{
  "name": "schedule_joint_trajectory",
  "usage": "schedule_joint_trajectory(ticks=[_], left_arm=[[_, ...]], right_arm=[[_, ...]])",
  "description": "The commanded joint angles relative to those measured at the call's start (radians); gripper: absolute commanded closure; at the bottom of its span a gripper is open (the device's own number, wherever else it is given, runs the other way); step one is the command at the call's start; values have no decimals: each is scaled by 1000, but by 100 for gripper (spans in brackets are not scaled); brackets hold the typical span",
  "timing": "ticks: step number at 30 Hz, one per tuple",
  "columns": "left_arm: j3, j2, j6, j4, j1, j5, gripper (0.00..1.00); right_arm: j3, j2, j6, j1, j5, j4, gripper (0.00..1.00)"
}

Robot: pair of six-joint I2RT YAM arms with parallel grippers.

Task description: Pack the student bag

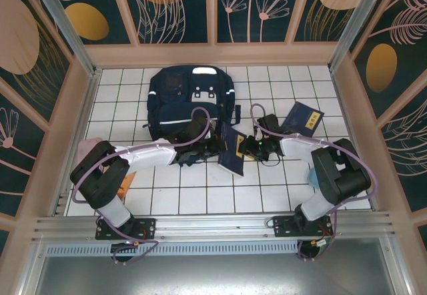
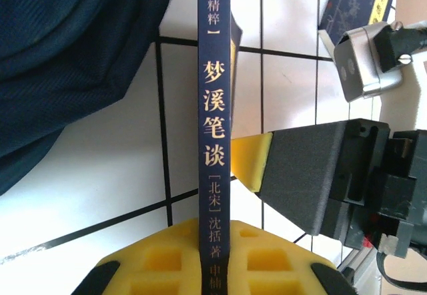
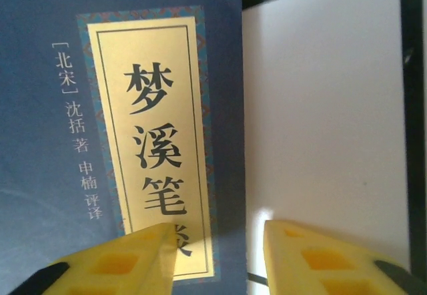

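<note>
The student bag (image 1: 190, 98) lies flat at the back of the tiled table, and its navy fabric (image 2: 73, 61) shows in the upper left of the left wrist view. A navy book (image 1: 233, 151) stands on edge just in front of the bag. My left gripper (image 2: 215, 258) is shut on the book's spine (image 2: 215, 108), with a yellow pad on each side. My right gripper (image 3: 220, 258) is open. One of its pads overlaps the book's cover (image 3: 133, 108) and the other hangs over bare tile. Its yellow-tipped finger (image 2: 250, 161) sits close against the book's side.
A second navy book (image 1: 301, 117) with a yellow label lies at the right, also at the top right of the left wrist view (image 2: 357, 5). The left arm (image 1: 140, 156) and the right arm (image 1: 313, 151) reach inward. Walls enclose the white tiled table (image 1: 167, 195).
</note>
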Motion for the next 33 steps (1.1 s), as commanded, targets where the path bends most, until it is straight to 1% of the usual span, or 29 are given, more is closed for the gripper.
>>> schedule_joint_trajectory(ticks=[1,2,3,5,6,9,12,15,17,20,22,25,28,33], left_arm=[[47,-60,73,-10,2,-14,93],[82,-77,80,-12,2,-24,94],[94,-91,86,-16,7,-31,94],[128,-121,95,-24,20,-46,94],[139,-132,95,-24,31,-52,94],[167,-160,78,-13,73,-69,96],[201,-179,49,-5,102,-104,96],[213,-198,-12,60,123,-121,96],[211,-212,-55,109,128,-163,96],[210,-230,-96,176,128,-233,95],[196,-240,-122,241,127,-255,95],[177,-243,-178,330,128,-257,95],[165,-237,-232,383,127,-256,94],[125,-238,-299,441,127,-266,94]], right_arm=[[25,-83,7,-5,70,-35,48],[19,-112,17,-14,70,-30,43],[12,-138,30,-28,41,-14,37],[-24,-203,103,-89,-156,112,30],[-40,-235,151,-108,-216,183,26],[-7,-297,207,-130,-247,251,18],[32,-315,276,-130,-290,307,9],[24,-319,407,-123,-341,420,6],[4,-326,493,-111,-345,505,5],[-33,-338,614,-103,-316,610,1],[-65,-336,689,-96,-303,712,1],[-90,-298,812,-60,-301,900,1],[-72,-260,862,-15,-286,1019,1],[-77,-253,880,7,-206,1096,2]])
